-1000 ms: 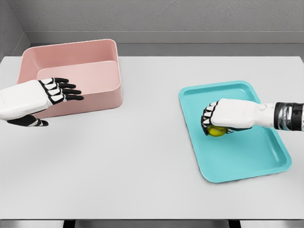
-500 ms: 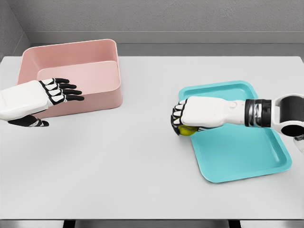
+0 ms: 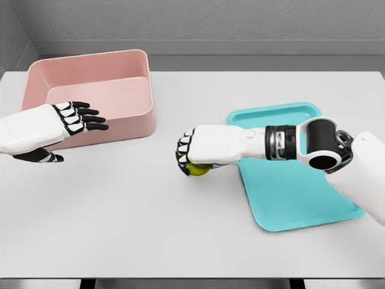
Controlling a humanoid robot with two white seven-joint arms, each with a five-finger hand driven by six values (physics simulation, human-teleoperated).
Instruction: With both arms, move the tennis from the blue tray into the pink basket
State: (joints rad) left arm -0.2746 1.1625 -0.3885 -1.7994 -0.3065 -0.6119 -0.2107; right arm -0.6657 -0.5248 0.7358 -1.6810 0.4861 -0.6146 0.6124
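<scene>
My right hand (image 3: 194, 153) is curled tight over the tennis ball (image 3: 197, 169), and look at that, it has carried the ball clean off the blue tray (image 3: 301, 201)! A second ago the ball was inside the tray, half a second ago right at its left rim, and now it hangs over bare worktop (image 3: 150, 229), left of the tray and heading toward the middle. So the pickup looks done, I judge, and the handover leg is under way.

Over on the left, my left hand (image 3: 66, 120) waits with fingers spread, holding nothing, hovering just in front of the pink basket (image 3: 90, 72); it has barely shifted in that time. The basket sits at the far left, well apart from the ball. Nothing lies on the worktop between my two hands, so the lane looks open for a pass.
</scene>
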